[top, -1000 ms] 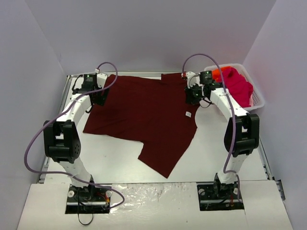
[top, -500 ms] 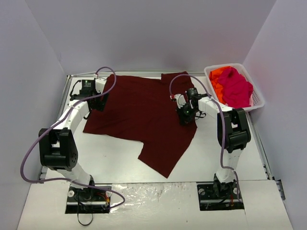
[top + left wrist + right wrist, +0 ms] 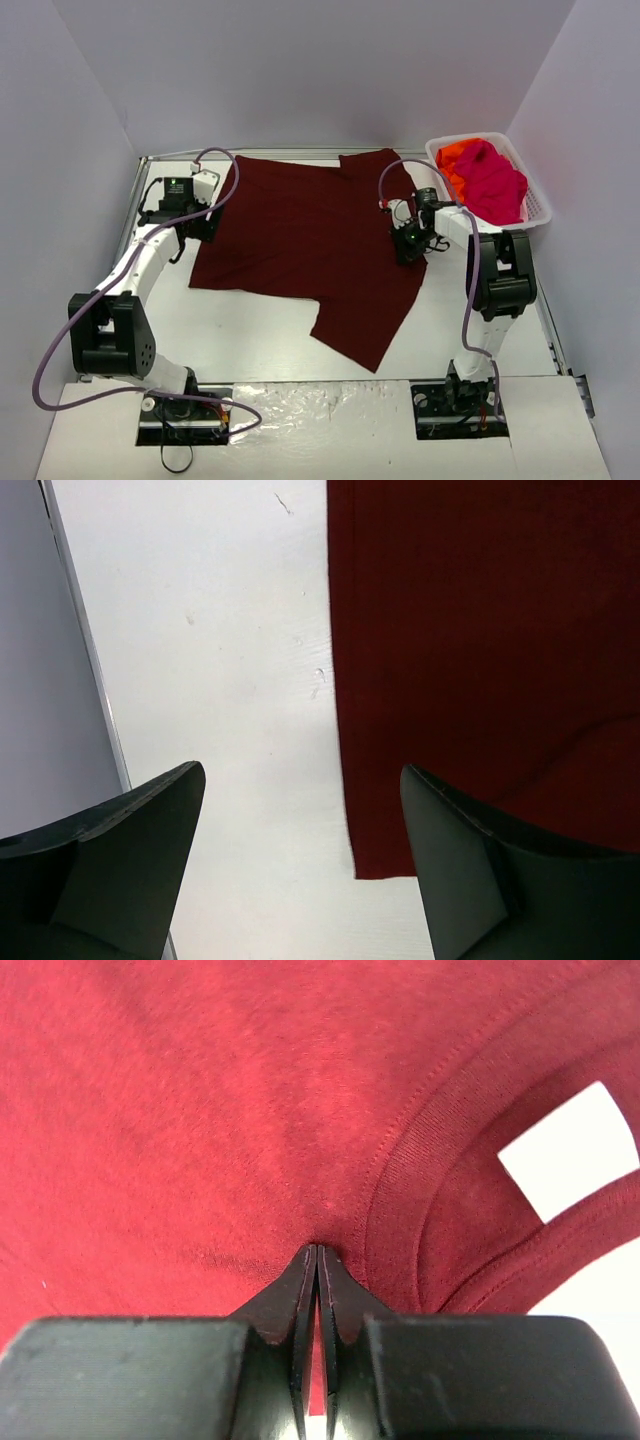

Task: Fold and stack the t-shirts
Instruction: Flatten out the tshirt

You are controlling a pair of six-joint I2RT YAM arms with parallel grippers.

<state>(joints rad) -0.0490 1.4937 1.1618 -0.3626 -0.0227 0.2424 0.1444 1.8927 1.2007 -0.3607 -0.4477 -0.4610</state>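
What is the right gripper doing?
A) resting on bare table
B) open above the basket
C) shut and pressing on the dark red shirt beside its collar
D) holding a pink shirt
C: the right gripper is closed, pressing on the dark red shirt just beside the collar.

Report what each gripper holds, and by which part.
Right gripper holds nothing, its shut tips pressing on the maroon t-shirt just beside its collar. Left gripper is open, holding nothing.

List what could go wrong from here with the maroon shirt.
1. The right tool only presses its shut tips on the maroon t-shirt beside its collar; that fold may slip out.
2. The left tool is open, gripping nothing near the shirt's corner, so a one-sided push could skew or bunch the cloth.
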